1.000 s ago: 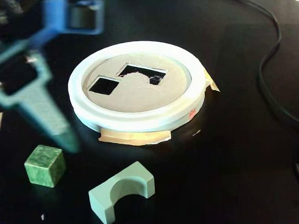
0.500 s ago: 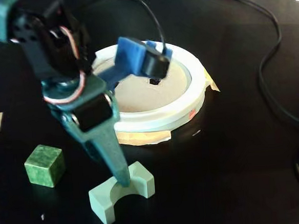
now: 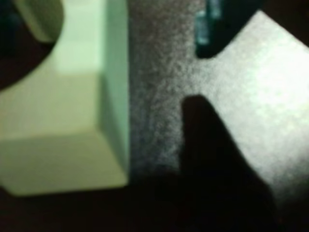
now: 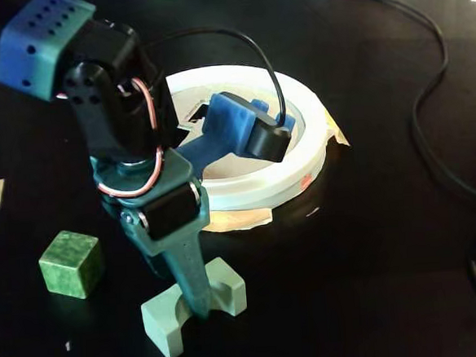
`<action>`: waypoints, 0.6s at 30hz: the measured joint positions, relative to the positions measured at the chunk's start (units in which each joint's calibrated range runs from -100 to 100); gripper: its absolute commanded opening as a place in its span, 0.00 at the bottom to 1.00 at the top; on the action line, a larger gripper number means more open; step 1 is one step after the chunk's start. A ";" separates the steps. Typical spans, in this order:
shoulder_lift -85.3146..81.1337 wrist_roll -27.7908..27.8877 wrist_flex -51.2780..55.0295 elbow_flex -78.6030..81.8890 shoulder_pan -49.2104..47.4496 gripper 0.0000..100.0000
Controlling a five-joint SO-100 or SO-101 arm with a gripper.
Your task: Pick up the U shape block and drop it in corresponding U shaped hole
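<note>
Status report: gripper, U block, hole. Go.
Gripper down over the U shape block, one finger at its notch; still wide open. Block on the table, not lifted. U shaped hole mostly hidden behind the arm. Green cube sits clear.
</note>
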 measured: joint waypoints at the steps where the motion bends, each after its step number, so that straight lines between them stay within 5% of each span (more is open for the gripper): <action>1: 0.00 0.00 0.00 0.00 -0.10 0.23; 7: 0.00 0.00 -0.10 0.00 -0.30 0.03; 18: 0.00 0.00 -0.19 0.00 -0.40 0.02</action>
